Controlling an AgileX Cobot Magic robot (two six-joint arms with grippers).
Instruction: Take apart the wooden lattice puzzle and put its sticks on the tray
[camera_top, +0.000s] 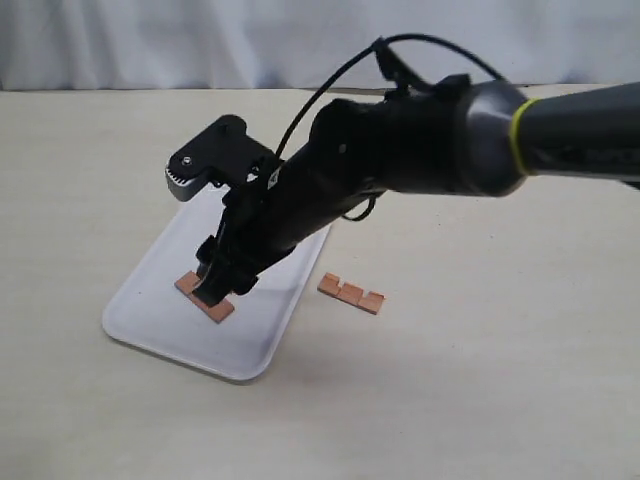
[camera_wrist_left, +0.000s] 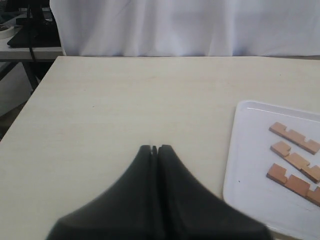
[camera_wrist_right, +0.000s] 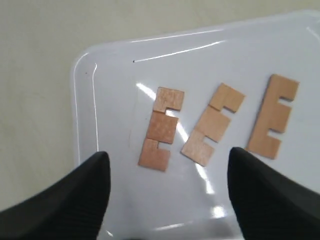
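1. Reaching across the middle in the exterior view, the right gripper (camera_top: 215, 292) hovers over the tray (camera_top: 250, 345), its tips above the sticks (camera_top: 218, 310) lying there. One loose stick (camera_top: 351, 293) rests on the table (camera_top: 480, 380) just beside the tray's right-hand long edge. Its notches are turned away from the camera, and its long axis runs roughly crosswise to that edge. The left arm does not show here.
2. The left wrist view shows the left gripper (camera_wrist_left: 154, 148) with its fingers pressed together, holding nothing, over bare table. The tray (camera_wrist_left: 250, 165) sits off to one side of it, carrying three sticks (camera_wrist_left: 295, 137) side by side.
3. The right wrist view shows the right gripper (camera_wrist_right: 167, 155) spread wide and empty above a corner of the tray (camera_wrist_right: 115, 100). The three sticks (camera_wrist_right: 212, 125) lie flat and apart from one another.
4. Judging from this, no lattice is left and only the loose stick remains off the tray. It lies on the right arm's own side, so that arm is nearer, and the jaws would need to straddle its short width.
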